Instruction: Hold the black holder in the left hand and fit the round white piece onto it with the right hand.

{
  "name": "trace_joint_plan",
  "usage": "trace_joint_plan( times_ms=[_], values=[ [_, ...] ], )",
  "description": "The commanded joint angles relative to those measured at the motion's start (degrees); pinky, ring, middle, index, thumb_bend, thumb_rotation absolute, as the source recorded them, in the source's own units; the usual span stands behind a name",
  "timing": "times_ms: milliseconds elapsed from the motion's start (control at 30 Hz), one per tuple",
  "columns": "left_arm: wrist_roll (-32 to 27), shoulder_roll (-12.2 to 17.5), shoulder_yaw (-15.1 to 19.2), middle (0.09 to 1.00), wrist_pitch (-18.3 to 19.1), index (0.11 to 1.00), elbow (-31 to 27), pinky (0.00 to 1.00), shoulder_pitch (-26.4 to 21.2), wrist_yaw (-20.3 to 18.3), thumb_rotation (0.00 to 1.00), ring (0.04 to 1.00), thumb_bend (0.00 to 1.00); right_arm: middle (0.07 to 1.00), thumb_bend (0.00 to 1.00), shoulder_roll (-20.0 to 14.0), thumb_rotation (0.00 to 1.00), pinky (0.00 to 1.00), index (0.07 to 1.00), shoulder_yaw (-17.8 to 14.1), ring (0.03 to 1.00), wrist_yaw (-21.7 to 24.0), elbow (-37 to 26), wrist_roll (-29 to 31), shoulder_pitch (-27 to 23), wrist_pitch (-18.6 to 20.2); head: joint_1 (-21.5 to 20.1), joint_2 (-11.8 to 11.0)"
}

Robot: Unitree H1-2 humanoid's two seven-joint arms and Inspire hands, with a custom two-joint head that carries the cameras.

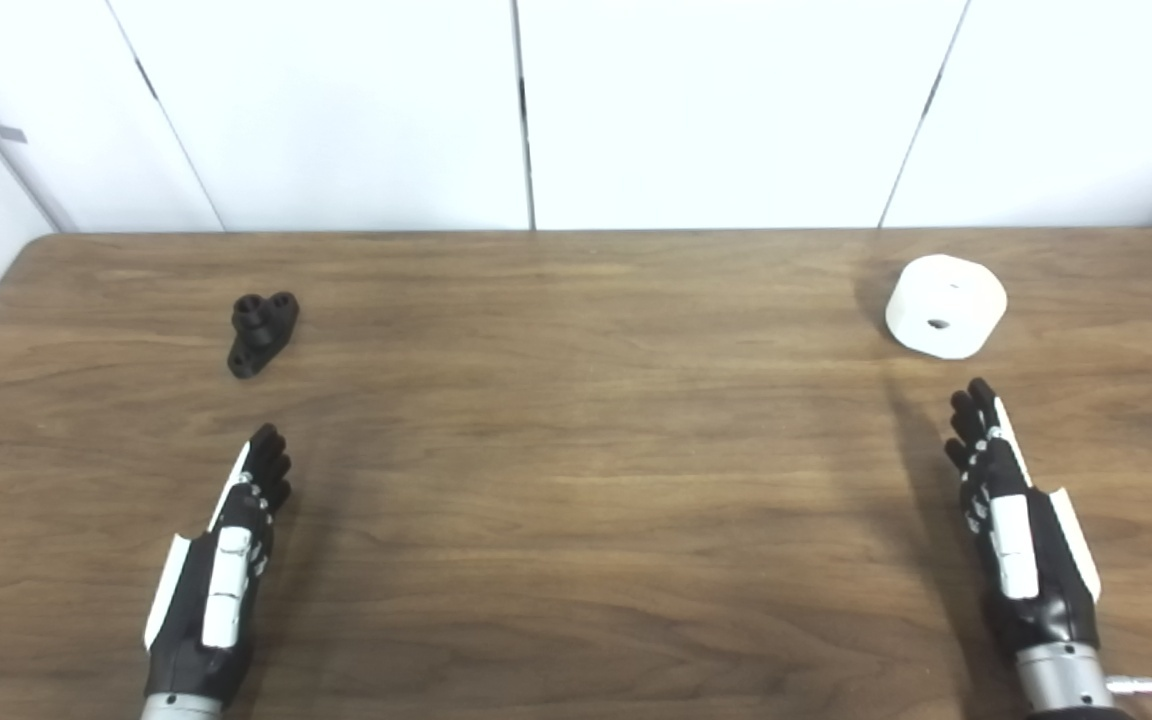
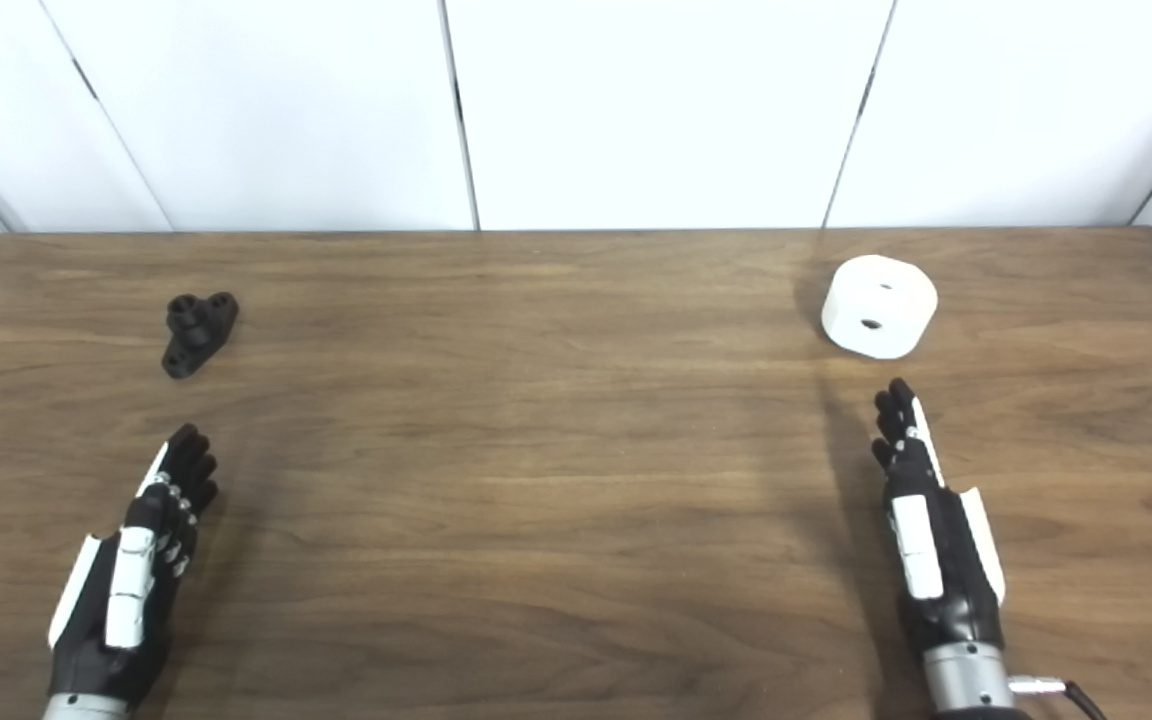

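The black holder [image 1: 262, 331] lies on the wooden table [image 1: 576, 450] at the far left; it also shows in the right eye view [image 2: 198, 332]. The round white piece [image 1: 945, 305], a short cylinder with small holes, sits at the far right, and shows in the right eye view [image 2: 878, 305]. My left hand [image 1: 226, 560] hovers near the front left, fingers straight and pointing at the holder, open and empty, a short way in front of it. My right hand [image 1: 1011, 520] is open and empty, fingers straight, just in front of the white piece.
A white panelled wall [image 1: 576, 110] stands right behind the table's far edge. Bare wood lies between the two hands.
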Motion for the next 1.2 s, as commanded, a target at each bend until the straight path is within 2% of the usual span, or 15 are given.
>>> trace_joint_plan(
  times_ms=[0, 367, 533, 633, 867, 1167],
  values=[
    [0.28, 0.69, -0.21, 1.000, -0.22, 1.000, 0.30, 1.00, -0.25, 0.27, 1.00, 1.000, 0.61, 0.983, 0.64, 0.98, 1.00, 1.00, 1.000, 0.18, 1.000, -0.19, 1.32, 0.31, 0.65, -1.65, 0.00, 0.05],
    [0.79, 0.42, -0.28, 1.000, -0.49, 1.000, 0.22, 1.00, -0.25, 0.57, 1.00, 1.000, 0.61, 0.985, 0.64, 0.96, 1.00, 1.00, 1.000, 0.16, 1.000, -0.34, 1.43, -0.02, 0.62, -1.90, 0.75, -0.24],
    [1.33, -0.29, -0.81, 1.000, -1.18, 1.000, 0.86, 1.00, -0.25, 0.76, 1.00, 1.000, 0.59, 0.983, 0.64, 0.48, 1.00, 1.00, 1.000, -0.18, 1.000, -0.29, 2.83, -0.09, 0.49, -3.16, 3.91, -2.59],
    [2.65, -1.10, -1.22, 1.000, -0.34, 1.000, 0.80, 1.00, -0.18, 1.56, 1.00, 1.000, 0.61, 0.986, 0.63, -0.06, 1.00, 1.00, 1.000, -0.38, 1.000, 0.15, 4.29, 0.51, 0.21, -4.48, 6.11, -3.81],
    [4.43, -2.62, -2.52, 1.000, -2.29, 0.995, 2.39, 1.00, -0.60, 2.42, 1.00, 1.000, 0.58, 0.993, 0.65, -1.38, 1.00, 1.00, 1.000, -0.85, 1.000, 1.25, 7.53, 1.91, -0.77, -6.36, 11.67, -6.85],
    [6.16, -4.17, -3.64, 1.000, -3.98, 0.995, 3.12, 1.00, -0.69, 3.21, 1.00, 1.000, 0.57, 1.000, 0.66, -1.97, 1.00, 1.00, 1.000, -1.15, 1.000, 2.84, 7.70, 4.62, -0.83, -4.69, 14.95, -8.30]
  ],
)
